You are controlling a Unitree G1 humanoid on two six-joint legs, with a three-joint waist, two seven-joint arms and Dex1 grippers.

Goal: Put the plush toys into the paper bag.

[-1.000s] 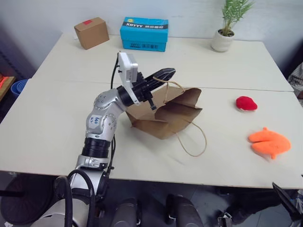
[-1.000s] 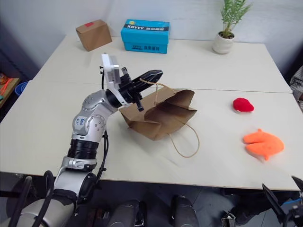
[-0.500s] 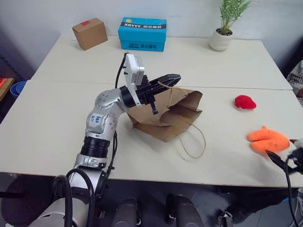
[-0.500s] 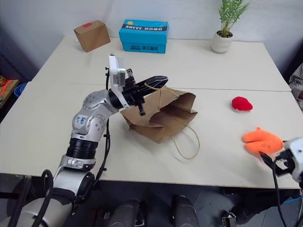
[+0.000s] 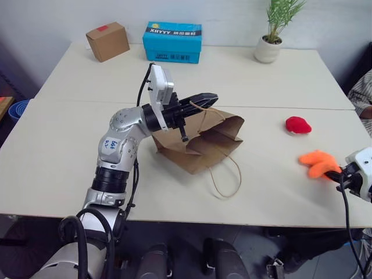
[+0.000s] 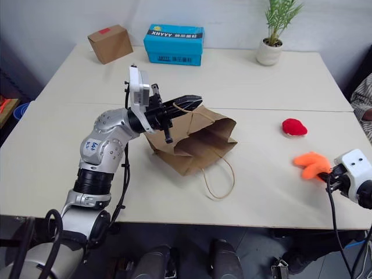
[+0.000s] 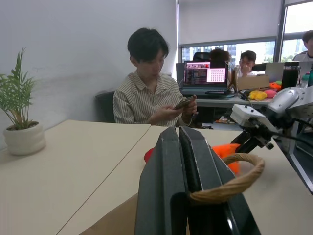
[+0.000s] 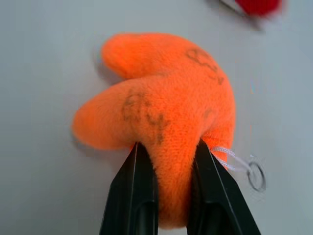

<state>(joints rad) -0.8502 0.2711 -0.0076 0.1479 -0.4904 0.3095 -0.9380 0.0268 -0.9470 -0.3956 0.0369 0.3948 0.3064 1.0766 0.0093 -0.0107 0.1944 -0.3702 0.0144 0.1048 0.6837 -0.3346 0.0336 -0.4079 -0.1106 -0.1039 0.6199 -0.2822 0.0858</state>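
Since coming in from the near right table edge a second ago, now clamps the right gripper (image 8: 168, 147) onto the orange fish plush (image 8: 161, 107): wide open then, squeezed into the fabric now. Means the first toy looks secured, though not yet seen clear of the table (image 5: 70, 145); probably calls next for a carry leftward to the paper bag (image 5: 200, 139). Keeps the left gripper (image 5: 203, 97) clenched on one twine handle (image 7: 234, 181), as before, propping the bag's mouth up and toward the toys near the table's middle. Leaves the red blob plush (image 5: 297, 124) untouched, well to the bag's right and just beyond the fish. Takes from the right wrist view what the head views cannot give: black fingers sunk either side of a bunched fold of the fish, plus a small key ring (image 8: 256, 176) on a white thread. Takes from the left wrist view the handle pinched between the shut fingers, and a seated person (image 7: 151, 93) looking at a phone beyond the table.
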